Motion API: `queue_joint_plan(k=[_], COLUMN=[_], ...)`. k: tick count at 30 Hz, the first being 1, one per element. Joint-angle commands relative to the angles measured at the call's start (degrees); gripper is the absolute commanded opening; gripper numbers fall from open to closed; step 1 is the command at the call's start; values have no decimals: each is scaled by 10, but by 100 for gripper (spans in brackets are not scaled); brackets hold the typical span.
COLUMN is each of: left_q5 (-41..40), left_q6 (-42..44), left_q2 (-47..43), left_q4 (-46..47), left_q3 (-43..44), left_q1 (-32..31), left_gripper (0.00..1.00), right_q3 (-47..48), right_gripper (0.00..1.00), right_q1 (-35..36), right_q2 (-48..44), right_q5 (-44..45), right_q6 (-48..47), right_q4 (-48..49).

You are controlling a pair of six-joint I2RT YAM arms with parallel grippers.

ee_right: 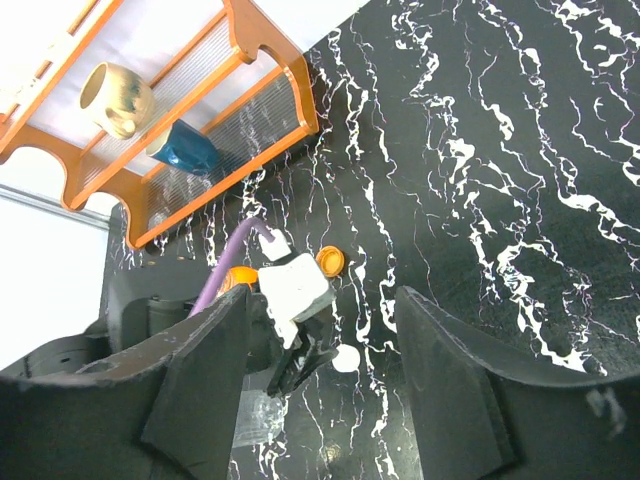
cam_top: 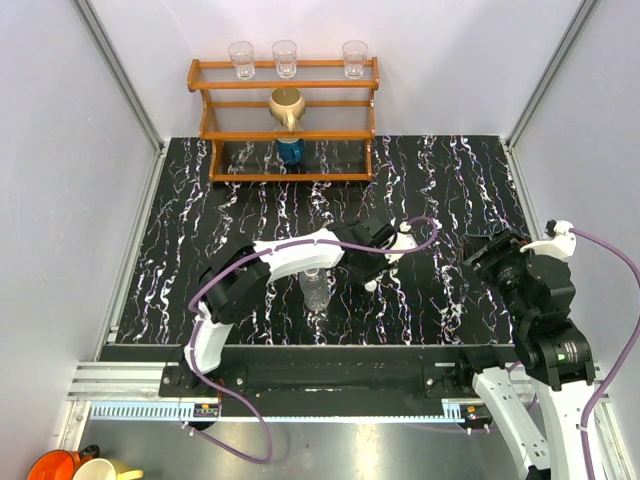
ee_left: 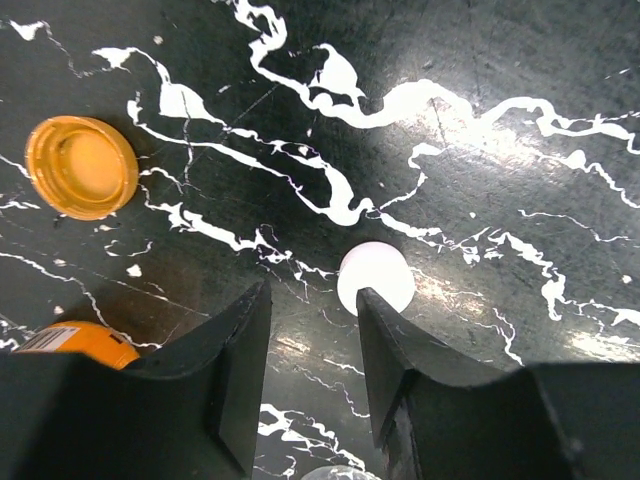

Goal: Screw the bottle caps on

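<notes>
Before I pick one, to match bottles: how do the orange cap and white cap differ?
The orange cap looks wider than the white cap. The orange cap shows its hollow side; the white cap shows a smooth face. Both are round and lie loose on the table.

From the left wrist, the orange bottle (ee_left: pixel 70 342) shows only a sliver. The rest lies behind one finger (ee_left: pixel 225 370) of the left gripper (ee_left: pixel 313 300). The other finger covers the lower rim of the white cap (ee_left: pixel 377 272). The clear bottle (ee_left: pixel 340 472) is a bare rim cut by the bottom edge. From above, the left arm (cam_top: pixel 290 255) hides the orange bottle entirely. An orange mug (cam_top: pixel 55 466) and a cream mug (cam_top: pixel 105 470) are cropped at the bottom edge.
</notes>
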Motion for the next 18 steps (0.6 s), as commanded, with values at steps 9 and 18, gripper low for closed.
queue_joint_plan(k=[9,18], left_q5=[7,18], left_q6=[-3,-12], left_q2=[29,49], left_q4=[21,24], left_q3=[21,29], left_q1=[-4,-4], left_gripper=[38,24], right_q3=[39,43], right_gripper=[73,73], right_q1=[3,2], right_q2=[-9,-14], right_q5=[12,9], right_q6=[-8,-10], right_q4=[13,13])
